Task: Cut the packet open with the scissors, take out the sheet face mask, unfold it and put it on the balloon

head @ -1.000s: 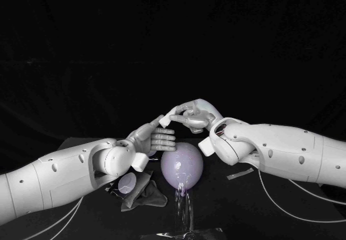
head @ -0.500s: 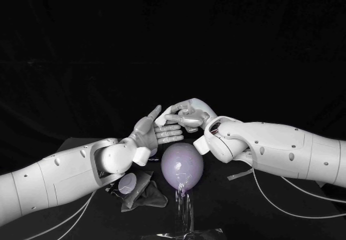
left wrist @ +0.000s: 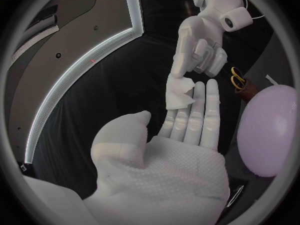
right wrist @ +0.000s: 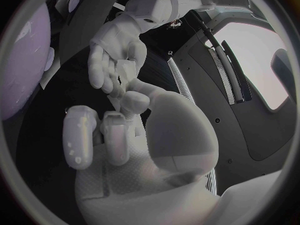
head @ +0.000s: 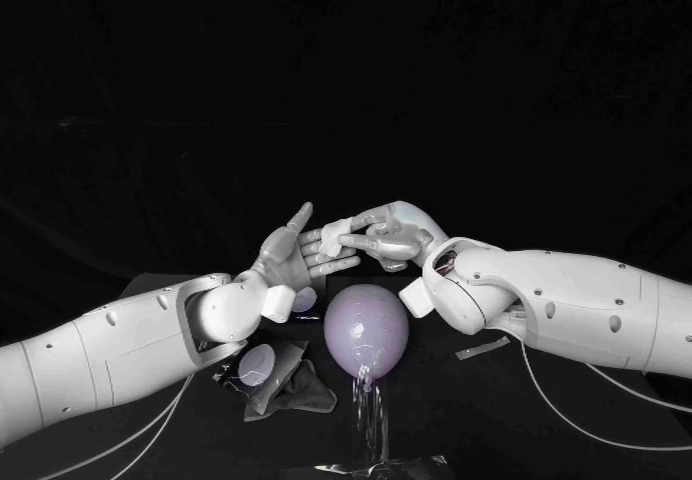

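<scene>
Where the black desk point(head: 577, 440) fills the lower frame of the head view, the balloon point(head: 364, 328) sits at lower centre, its long axis running up and down the frame, knot toward the bottom. Left hand point(head: 293, 262), just left of centre, holds nothing: palm open, fingers apart and extended toward the upper right. Right hand point(head: 378, 234), at centre above the balloon, has its fingers clamped on the mask point(head: 333, 238), a small white folded wad lying between the two hands. In the left wrist view the mask hangs from the right fingers and touches the left fingertips, its longer side roughly in line with them. Scissors point(left wrist: 237, 78) lie on the desk near the balloon, well apart from both hands.

Judgement: unfolding is the step in hand. The mask lies at the left fingertips, so the left hand is placed to take a free edge against the right hand's pinch. The balloon lies directly below the mask in the frame. Risk: a thin sheet may cling to itself.
</scene>
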